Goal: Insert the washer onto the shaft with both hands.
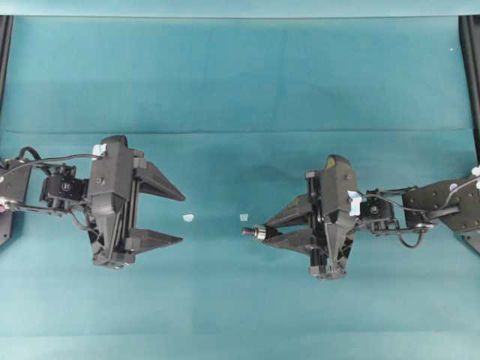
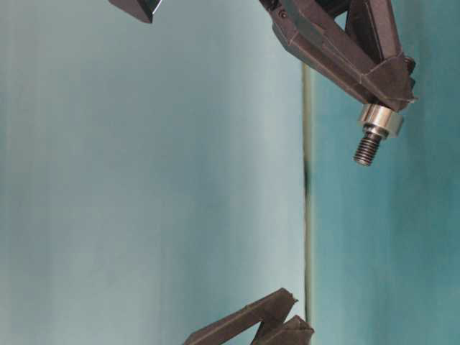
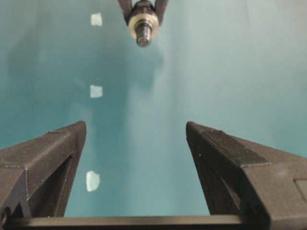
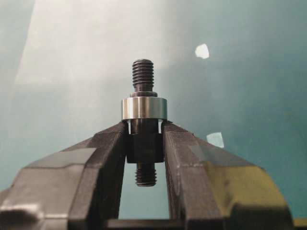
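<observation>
My right gripper [image 4: 144,128] is shut on the thick middle of the shaft [image 4: 143,74], a dark stepped rod with threaded ends. The washer [image 4: 144,108], a silvery ring, sits around the shaft just beyond the fingertips. From overhead the shaft [image 1: 248,232] points left out of the right gripper [image 1: 267,231], with the washer [image 1: 259,232] on it. My left gripper [image 1: 182,219] is wide open and empty, a hand's width to the left of the shaft tip. In its own view the left gripper [image 3: 135,125] faces the washer [image 3: 143,21] and the shaft end [image 3: 143,39] ahead.
Two pale tape scraps [image 1: 188,217] [image 1: 244,217] lie on the teal cloth [image 1: 240,90] between the grippers. Black frame rails [image 1: 4,45] [image 1: 471,45] run along the far left and right edges.
</observation>
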